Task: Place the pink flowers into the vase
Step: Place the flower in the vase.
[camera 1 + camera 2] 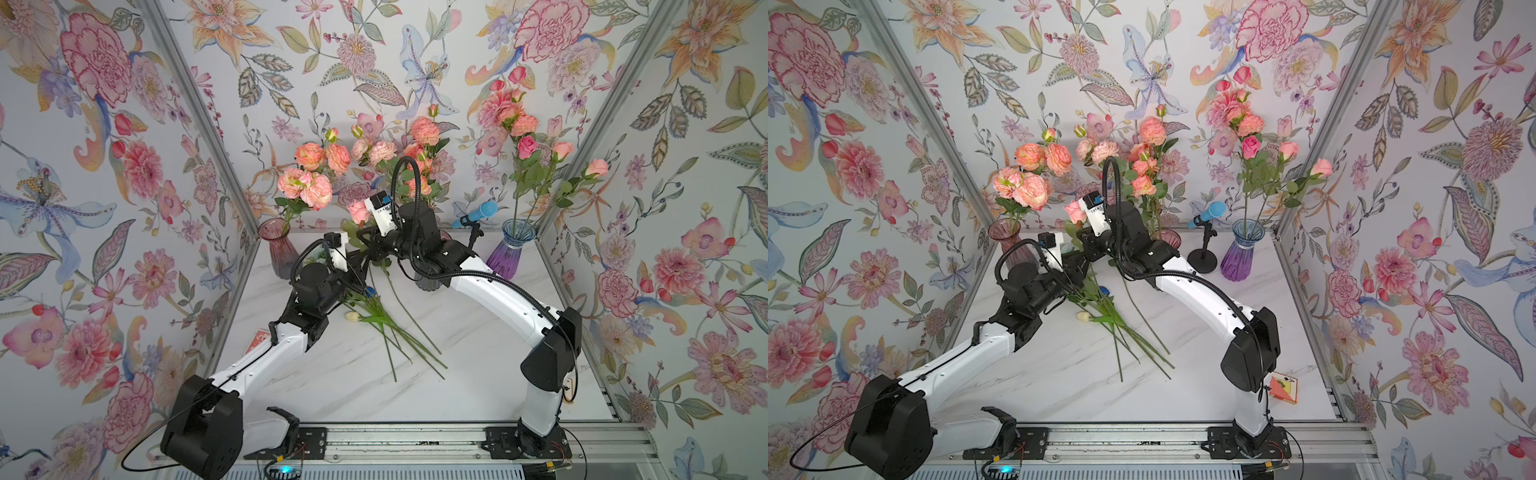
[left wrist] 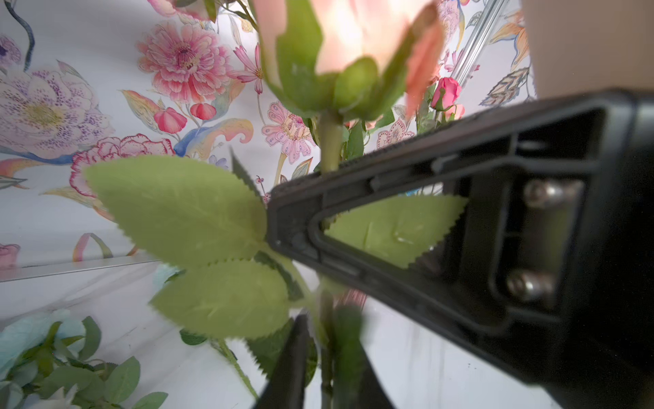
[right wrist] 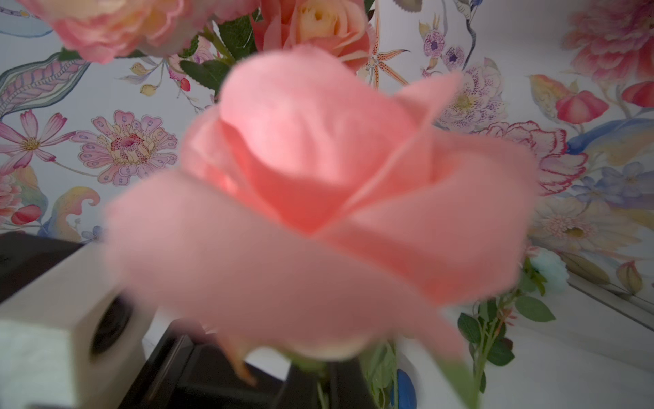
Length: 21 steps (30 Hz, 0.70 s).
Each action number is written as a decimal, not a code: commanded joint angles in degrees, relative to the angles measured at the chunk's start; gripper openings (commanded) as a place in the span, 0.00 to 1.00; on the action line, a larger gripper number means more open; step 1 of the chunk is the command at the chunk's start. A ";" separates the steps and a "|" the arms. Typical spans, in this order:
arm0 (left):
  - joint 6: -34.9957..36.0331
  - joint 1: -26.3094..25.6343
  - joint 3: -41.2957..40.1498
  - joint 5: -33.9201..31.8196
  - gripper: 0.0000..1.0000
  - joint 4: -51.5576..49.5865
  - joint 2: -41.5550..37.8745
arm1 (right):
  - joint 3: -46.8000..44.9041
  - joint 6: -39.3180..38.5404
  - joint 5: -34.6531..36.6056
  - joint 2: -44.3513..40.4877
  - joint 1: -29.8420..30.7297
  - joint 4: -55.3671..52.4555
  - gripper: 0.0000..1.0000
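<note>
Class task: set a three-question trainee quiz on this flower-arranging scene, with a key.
1. True or false: the blue microphone lies flat on the table.
2. What is the right pincer shut on? A the pink rose; B a vase; C the microphone.
3. Fill in: the vase nearest the microphone is blue above and ____ below.
Key: 1 false; 2 A; 3 purple.

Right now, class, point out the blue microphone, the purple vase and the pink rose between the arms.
blue microphone [image 1: 478, 212]: a top view, foam head.
purple vase [image 1: 504, 259]: a top view, ribbed body.
pink rose [image 1: 359, 212]: a top view, outer petals.
</note>
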 commanded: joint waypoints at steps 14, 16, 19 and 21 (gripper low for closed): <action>5.61 7.10 -5.16 -15.51 1.00 -28.46 -20.43 | -16.01 11.29 10.24 -4.80 -4.39 51.19 0.00; 3.34 11.21 -6.02 -12.98 1.00 -29.23 -21.37 | -14.62 11.27 10.85 -3.77 -3.44 52.62 0.00; 1.22 15.32 -6.94 -10.02 1.00 -29.32 -21.99 | -13.52 11.49 13.00 -2.84 -2.45 56.29 0.00; 0.21 17.50 -7.85 -7.87 1.00 -28.81 -21.81 | -12.58 12.27 14.25 -1.93 -2.00 57.96 0.00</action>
